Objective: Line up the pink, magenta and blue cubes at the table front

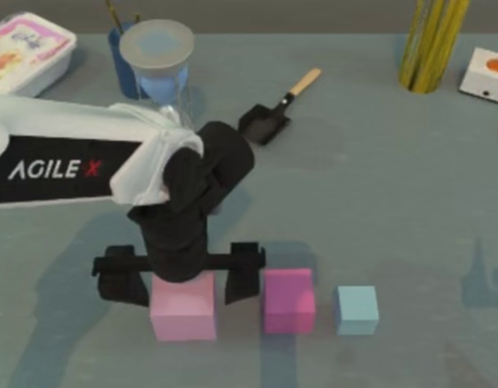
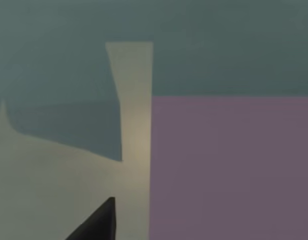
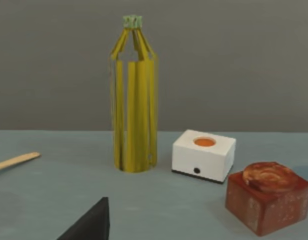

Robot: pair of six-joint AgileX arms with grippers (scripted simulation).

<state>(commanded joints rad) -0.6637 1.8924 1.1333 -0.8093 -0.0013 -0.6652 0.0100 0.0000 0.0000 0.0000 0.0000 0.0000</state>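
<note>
Three cubes stand in a row near the table [image 1: 394, 202] front: the pink cube [image 1: 183, 307] on the left, the magenta cube [image 1: 289, 301] in the middle, and the small blue cube [image 1: 356, 309] on the right. My left gripper [image 1: 184, 283] hangs over the pink cube, open, with one black finger on each side of it and a gap between fingers and cube. In the left wrist view the pink cube [image 2: 229, 170] fills one side, and one fingertip [image 2: 101, 222] shows beside it, apart. My right arm is outside the top view; one dark fingertip [image 3: 94, 222] shows, holding nothing.
Along the back stand a white printed box [image 1: 27, 48], a dark blue pencil cup [image 1: 120, 52], an hourglass [image 1: 158, 61], a black scoop with a wooden handle [image 1: 273, 113], a yellow bottle-shaped frame [image 1: 431, 40] and a white box with an orange dot [image 1: 487, 73]. A red-brown block [image 3: 266, 197] lies near the right wrist.
</note>
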